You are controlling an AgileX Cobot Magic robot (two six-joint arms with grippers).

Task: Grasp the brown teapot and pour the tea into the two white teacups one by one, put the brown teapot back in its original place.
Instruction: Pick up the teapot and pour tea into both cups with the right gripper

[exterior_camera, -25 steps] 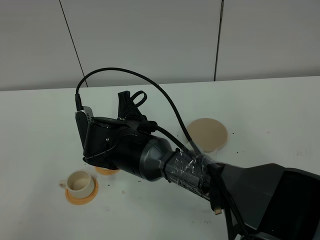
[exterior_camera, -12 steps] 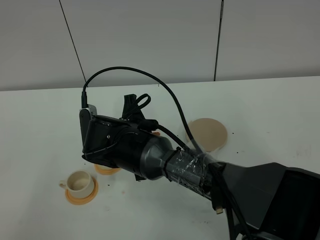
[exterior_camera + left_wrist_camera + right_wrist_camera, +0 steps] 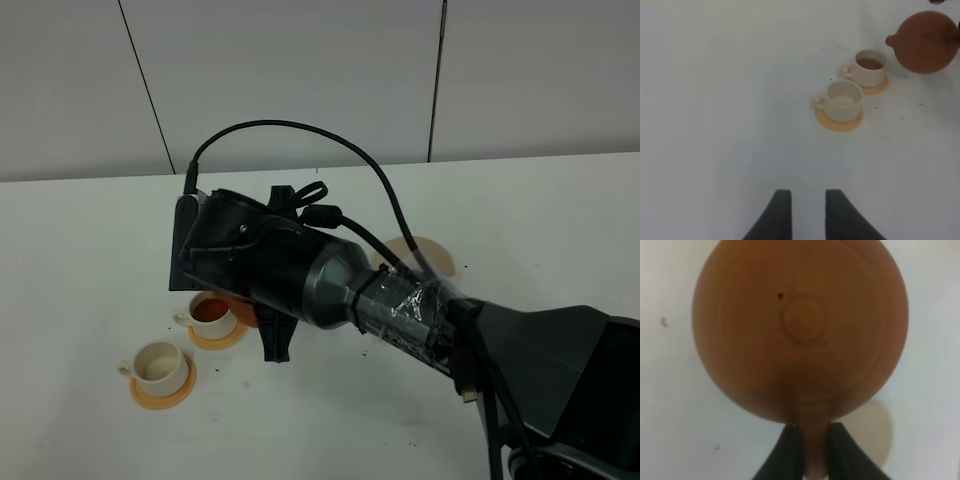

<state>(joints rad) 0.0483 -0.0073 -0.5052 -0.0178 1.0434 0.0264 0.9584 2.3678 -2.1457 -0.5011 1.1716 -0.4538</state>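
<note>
Brown teapot (image 3: 800, 330) clamped by right end effector (image 3: 813, 429); largely hidden overhead | left end effector (image 3: 805, 194) parted, empty

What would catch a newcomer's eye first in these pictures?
The right arm fills the middle of the high view, and its right gripper is clamped on the handle of the brown teapot. Just off the pot's spout, two white teacups stand on orange saucers. The teacup nearer the spout holds dark tea, and the other teacup looks empty.
</note>
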